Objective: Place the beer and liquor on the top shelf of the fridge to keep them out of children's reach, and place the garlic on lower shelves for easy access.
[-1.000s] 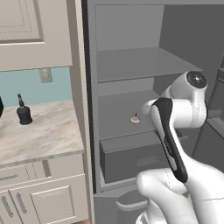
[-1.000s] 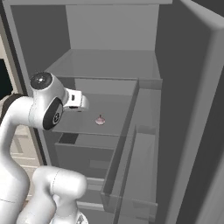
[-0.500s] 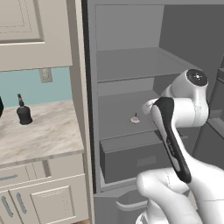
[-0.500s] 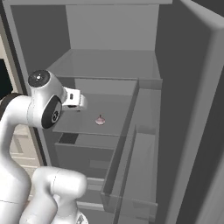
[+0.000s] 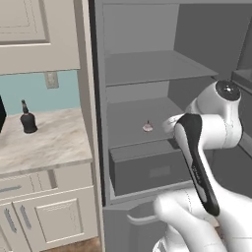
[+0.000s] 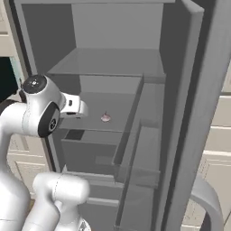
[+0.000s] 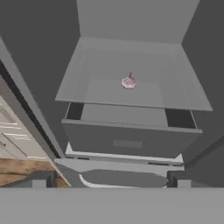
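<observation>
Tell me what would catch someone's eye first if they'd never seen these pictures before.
Probably the open fridge, tall and grey, with one tiny pale garlic sitting alone on a lower shelf just above the grey drawer box. The top shelf of the fridge carries nothing. Off to the left, the squat black liquor bottle stands on the marbled counter, away from the fridge.

The tall open fridge (image 5: 98,98) is dark grey inside, with lighter flat grey shelf plates, the uppermost top shelf (image 5: 147,69) among them, and a mid-grey drawer box (image 5: 147,170). The tiny garlic bulb (image 7: 128,82) is pale pinkish-white. The squat liquor bottle (image 5: 27,119) is black. It stands on a bench (image 5: 44,142) of beige-and-white marbled stone, with cream cabinet doors (image 5: 54,221) below and a pale teal wall (image 5: 29,91) behind.
</observation>
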Robot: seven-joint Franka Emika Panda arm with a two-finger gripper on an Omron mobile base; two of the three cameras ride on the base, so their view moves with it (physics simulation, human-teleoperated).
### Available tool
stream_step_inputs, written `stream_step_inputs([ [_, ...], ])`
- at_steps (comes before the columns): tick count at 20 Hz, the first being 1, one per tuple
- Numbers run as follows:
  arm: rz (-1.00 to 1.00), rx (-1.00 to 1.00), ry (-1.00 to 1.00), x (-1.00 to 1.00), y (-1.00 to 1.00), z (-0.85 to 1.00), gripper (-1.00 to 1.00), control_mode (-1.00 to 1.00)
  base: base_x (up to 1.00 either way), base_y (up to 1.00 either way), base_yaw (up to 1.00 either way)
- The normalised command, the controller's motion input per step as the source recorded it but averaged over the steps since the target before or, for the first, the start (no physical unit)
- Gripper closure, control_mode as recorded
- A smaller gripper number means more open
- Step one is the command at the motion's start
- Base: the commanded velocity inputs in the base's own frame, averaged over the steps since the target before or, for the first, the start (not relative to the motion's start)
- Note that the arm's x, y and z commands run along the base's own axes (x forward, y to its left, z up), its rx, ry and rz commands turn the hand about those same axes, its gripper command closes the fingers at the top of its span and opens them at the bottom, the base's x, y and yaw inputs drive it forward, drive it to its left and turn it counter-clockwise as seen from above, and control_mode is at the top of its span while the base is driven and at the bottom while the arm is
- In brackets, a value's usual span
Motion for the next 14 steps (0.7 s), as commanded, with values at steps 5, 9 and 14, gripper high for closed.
stream_step_inputs([
  [5,0.00,0.00,0.00,0.00,0.00,0.00,-1.00,1.00,-0.63,0.36,0.03],
  [9,0.00,0.00,0.00,0.00,0.00,0.00,-1.00,1.00,-0.29,0.89,0.08],
  [14,0.00,0.00,0.00,0.00,0.00,0.00,-1.00,1.00,-0.03,1.00,0.06],
])
